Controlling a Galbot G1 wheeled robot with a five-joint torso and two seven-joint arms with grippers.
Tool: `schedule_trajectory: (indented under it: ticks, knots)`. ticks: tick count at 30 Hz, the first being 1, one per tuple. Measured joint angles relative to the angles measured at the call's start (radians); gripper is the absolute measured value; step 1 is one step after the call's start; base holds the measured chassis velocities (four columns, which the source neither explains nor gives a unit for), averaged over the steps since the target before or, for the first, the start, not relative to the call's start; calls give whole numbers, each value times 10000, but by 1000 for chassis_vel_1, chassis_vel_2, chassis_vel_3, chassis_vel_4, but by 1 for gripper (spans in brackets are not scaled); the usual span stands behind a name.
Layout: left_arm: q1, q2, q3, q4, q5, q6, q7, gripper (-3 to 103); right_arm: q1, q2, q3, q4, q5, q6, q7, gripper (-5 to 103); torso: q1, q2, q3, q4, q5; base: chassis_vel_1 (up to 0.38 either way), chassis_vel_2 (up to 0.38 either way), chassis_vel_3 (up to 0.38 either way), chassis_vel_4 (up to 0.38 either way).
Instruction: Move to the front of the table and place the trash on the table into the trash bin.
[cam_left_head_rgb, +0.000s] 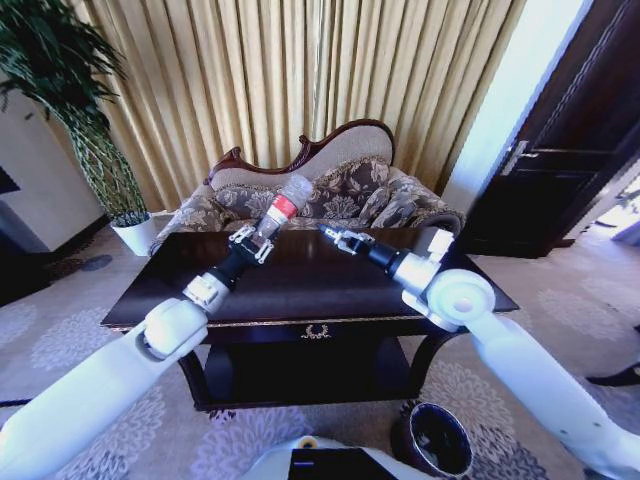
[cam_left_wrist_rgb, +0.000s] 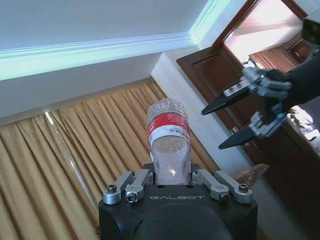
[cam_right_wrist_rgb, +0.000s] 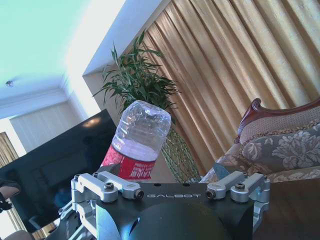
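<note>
Clear plastic bottle (cam_left_head_rgb: 285, 207) is showing a red label; dark glossy wooden table (cam_left_head_rgb: 300, 290) — gold-trimmed; round maroon-brown bin (cam_left_head_rgb: 437, 440) — black inside.

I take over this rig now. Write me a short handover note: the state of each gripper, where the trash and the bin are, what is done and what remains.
Left gripper: shut on the clear plastic bottle with red label, held raised above the dark glossy wooden table.
Right gripper: open, holding nothing, over the table facing the bottle.
Round dark trash bin: on the carpet at the table's front right corner, near the robot's base.
Done: robot stands at the table front; bottle lifted.
Left: drop the bottle into the bin. I see no other trash on the tabletop.
</note>
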Motion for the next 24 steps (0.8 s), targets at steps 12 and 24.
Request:
schedule_trajectory:
  ticks: [12,24]
  knots:
    - [-50,467,411,-418,-194,20,82,28,-221,134,180,351,121,0,-26,100,0,1,-1,-1,-1,0,0,0,0]
    - [49,673,572,-687,-207,36,241,28,-184,163,88,354,98,-1,-29,100,0,1,-1,-1,0,0,0,0,0]
